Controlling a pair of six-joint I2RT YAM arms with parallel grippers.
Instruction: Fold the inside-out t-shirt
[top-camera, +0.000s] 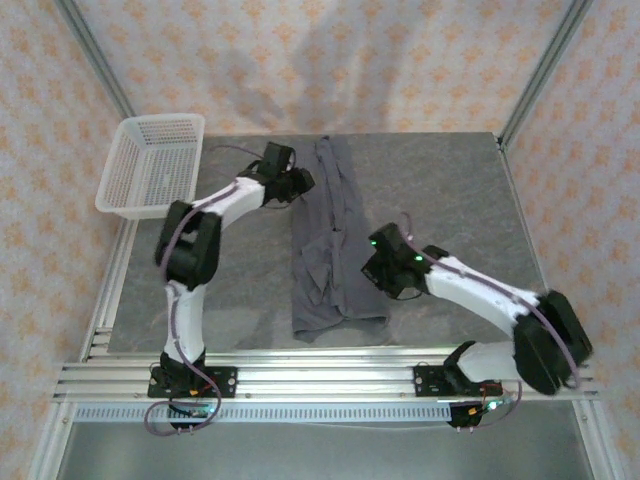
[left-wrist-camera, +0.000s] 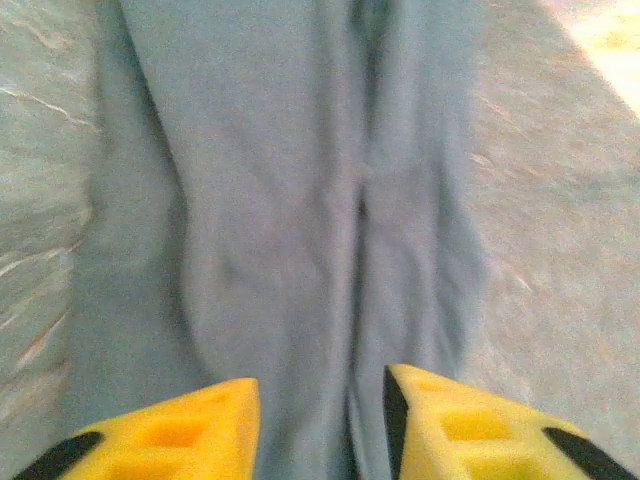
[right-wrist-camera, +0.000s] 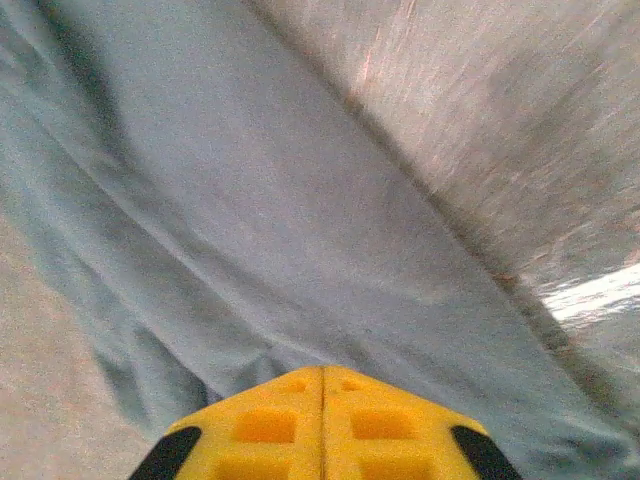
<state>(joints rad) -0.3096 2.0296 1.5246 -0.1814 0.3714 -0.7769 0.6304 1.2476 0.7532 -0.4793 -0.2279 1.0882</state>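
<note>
The inside-out t-shirt (top-camera: 322, 285) lies in the middle of the table as a long narrow dark grey strip that runs from the back toward the front. My left gripper (top-camera: 302, 186) hovers at the strip's far left edge. In the left wrist view its yellow fingers (left-wrist-camera: 215, 420) stand apart over the cloth (left-wrist-camera: 300, 180), and nothing is pinched between them. My right gripper (top-camera: 373, 268) is at the strip's right edge, nearer the front. Its yellow jaws (right-wrist-camera: 322, 372) are pressed together just above the grey fabric (right-wrist-camera: 250, 200), with no cloth between them.
A white mesh basket (top-camera: 150, 165) sits on the back left corner of the grey table (top-camera: 450, 190). Aluminium rails run along the front edge below the arm bases. Bare tabletop lies to the right of the shirt (left-wrist-camera: 560, 200) and beside it (right-wrist-camera: 480, 120).
</note>
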